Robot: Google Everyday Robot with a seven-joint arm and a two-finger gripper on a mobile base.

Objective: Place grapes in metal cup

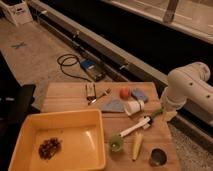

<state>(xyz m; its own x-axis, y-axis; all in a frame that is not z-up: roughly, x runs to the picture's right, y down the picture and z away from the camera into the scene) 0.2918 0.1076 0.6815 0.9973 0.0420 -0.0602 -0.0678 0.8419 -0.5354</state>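
The grapes (49, 148), a dark bumpy bunch, lie in the left part of a yellow tray (95, 145) at the table's front left. The metal cup (159, 158), dark grey and shiny, stands at the table's front right corner. My white arm (187, 87) comes in from the right. The gripper (167, 114) hangs at the table's right edge, above and behind the metal cup and far from the grapes.
On the wooden table (65, 97) are a green cup (116, 143), a yellow corn-like piece (137, 145), a white-handled tool (135, 127), a white cup on its side (134, 107), an orange-red fruit (124, 93), a blue sponge (139, 94), a blue cloth (113, 105) and utensils (92, 93). A cable and device (90, 67) lie on the floor behind.
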